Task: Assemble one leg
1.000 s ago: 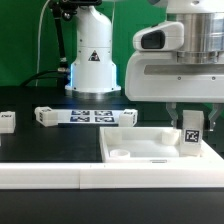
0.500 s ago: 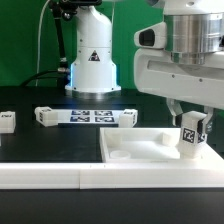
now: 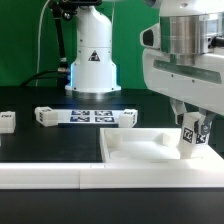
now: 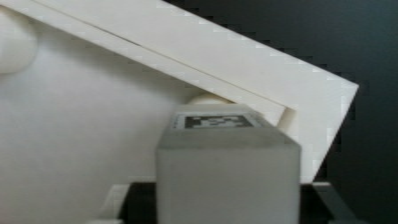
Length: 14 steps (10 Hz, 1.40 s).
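Two fingers (image 3: 181,120) grip the leg (image 3: 190,142), long axis near upright, top leaning slightly toward the exterior view's right

At frame right the claw (image 3: 192,126) grips the leg (image 3: 190,141), nearly upright, over the flat white piece (image 3: 140,152). The marker board (image 3: 85,116) lies centre-left.

I see a plain green backdrop (image 3: 20,40) rising behind the tabletop's far edge. The tabletop (image 3: 50,140) is matte black, evenly lit, light soft. A white strip (image 3: 40,176) runs along its near edge.
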Tool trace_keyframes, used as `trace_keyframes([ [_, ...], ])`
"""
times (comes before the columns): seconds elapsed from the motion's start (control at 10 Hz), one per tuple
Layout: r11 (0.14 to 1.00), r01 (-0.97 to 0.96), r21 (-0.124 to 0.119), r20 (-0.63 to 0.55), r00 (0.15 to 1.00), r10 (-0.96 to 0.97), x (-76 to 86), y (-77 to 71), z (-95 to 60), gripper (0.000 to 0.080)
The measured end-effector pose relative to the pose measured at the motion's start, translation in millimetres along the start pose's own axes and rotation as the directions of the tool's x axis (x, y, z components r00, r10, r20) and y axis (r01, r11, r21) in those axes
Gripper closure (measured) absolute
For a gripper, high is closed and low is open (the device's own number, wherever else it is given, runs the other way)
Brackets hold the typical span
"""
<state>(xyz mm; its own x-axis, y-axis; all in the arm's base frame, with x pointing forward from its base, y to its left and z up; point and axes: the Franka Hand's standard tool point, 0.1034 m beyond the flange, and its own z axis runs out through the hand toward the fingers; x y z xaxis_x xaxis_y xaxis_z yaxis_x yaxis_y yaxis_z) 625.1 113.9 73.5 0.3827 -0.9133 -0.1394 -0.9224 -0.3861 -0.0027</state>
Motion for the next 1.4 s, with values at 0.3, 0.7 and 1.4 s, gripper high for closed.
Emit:
trace_keyframes([
  [0.3,0.994,0.107,-0.001,0.0,0.994,-0.107,0.2,-0.1,1.1,0.0278],
  [0.7,0.901,0.434,-0.007,-0.003,0.901,-0.434,-5.7,-1.8,1.6,0.0151],
  [1.4,0.469,0.882,-0.037,-0.029,0.469,-0.883,-8.6,-5.8,1.2,0.0151],
])
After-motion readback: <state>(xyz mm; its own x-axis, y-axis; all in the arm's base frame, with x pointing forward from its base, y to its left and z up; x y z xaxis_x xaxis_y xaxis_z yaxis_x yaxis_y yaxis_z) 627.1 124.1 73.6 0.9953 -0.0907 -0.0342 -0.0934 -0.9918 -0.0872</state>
